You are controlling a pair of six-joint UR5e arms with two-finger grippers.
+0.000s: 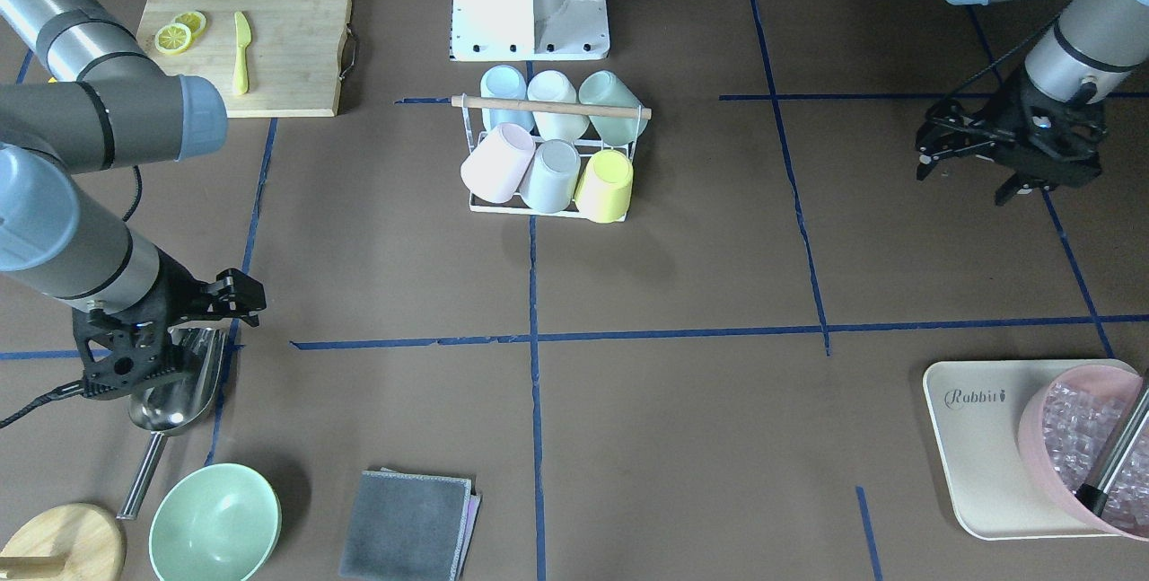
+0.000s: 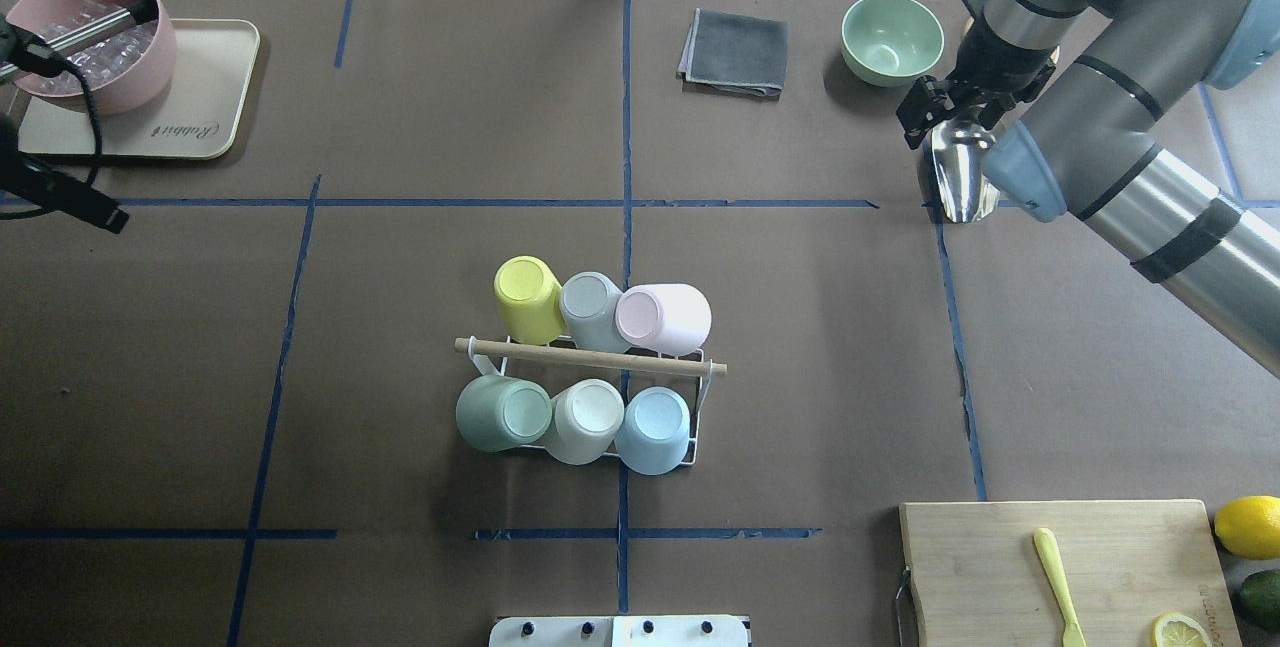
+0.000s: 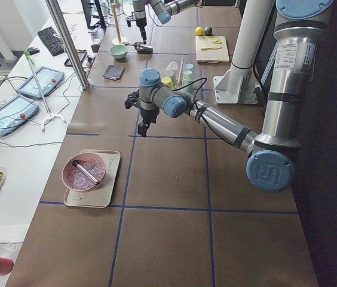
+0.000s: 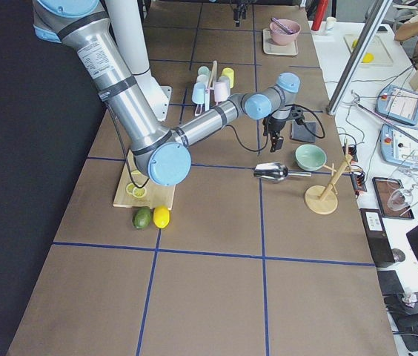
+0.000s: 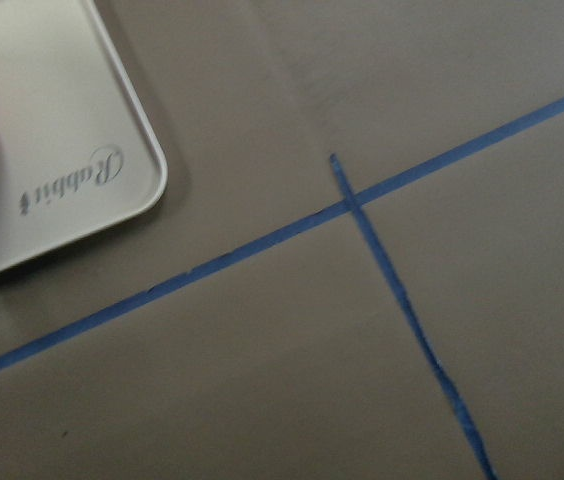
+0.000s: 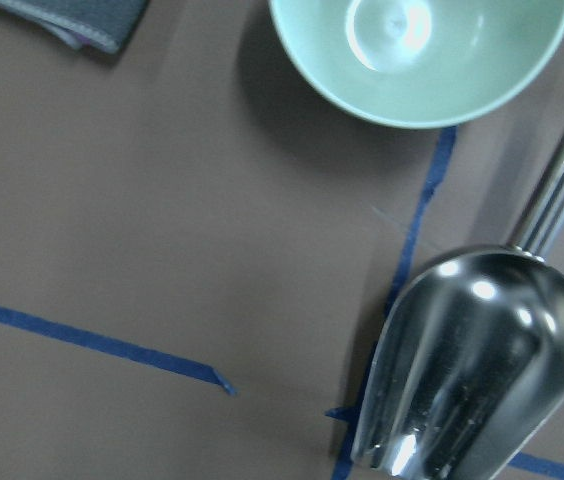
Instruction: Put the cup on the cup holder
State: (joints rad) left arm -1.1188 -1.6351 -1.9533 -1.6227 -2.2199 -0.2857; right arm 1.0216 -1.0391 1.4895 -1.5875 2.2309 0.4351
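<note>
Standing at the centre of the front-facing view, the cup holder [image 1: 549, 103] carries six upturned cups [image 1: 603, 186], three per row. At upper right the left gripper [image 1: 965, 175] hangs spread wide and empty above the table. At lower left the right gripper [image 1: 179, 338] gapes, holding nothing, over a metal scoop [image 1: 175, 401].

Six cups [image 2: 528, 299] sit on one cup holder [image 2: 590, 357]. The bench [image 2: 800, 377] carries one green bowl [image 2: 892, 39], one metal scoop [image 2: 958, 177], one grey cloth [image 2: 735, 52], one cutting board [image 2: 980, 567], one yellow knife [image 2: 1057, 582], two lemon slices [image 1: 173, 39], one whole lemon [image 2: 1248, 525], one avocado [image 2: 1262, 597], one tray [image 2: 200, 117] and one pink bowl [image 2: 130, 77].
</note>
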